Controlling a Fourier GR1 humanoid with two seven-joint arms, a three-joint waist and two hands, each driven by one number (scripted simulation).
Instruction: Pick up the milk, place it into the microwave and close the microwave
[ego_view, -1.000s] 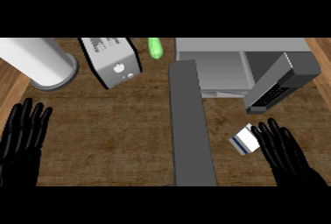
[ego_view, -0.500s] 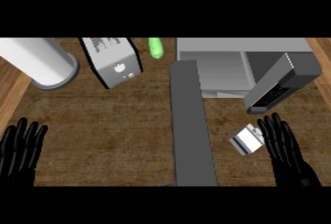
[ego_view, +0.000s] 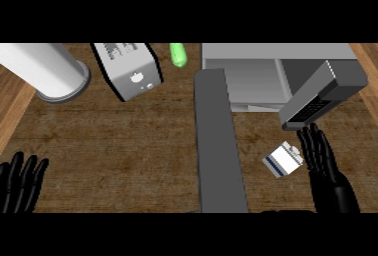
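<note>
Milk carton (ego_view: 283, 159) lies tipped on the counter (ego_view: 118, 150), betw. the open microwave door (ego_view: 220, 145) and the right hand (ego_view: 319, 152), in front of the microwave (ego_view: 255, 75). Right hand sits just beside the carton's right side, fingers straight & close together, holding nothing yet. Left hand (ego_view: 21, 182) rests at lower left, fingers straight, slightly spread. To grasp well: bring thumb round the carton's far side, curl fingers across its body, then lift clear before swinging toward the cavity.

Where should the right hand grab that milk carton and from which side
Probably across the milk carton's broad flat faces, at mid-body. It lies tilted on the counter, between the open microwave door and the right hand, whose straight fingers stand just right of it. So close in from the right.
</note>
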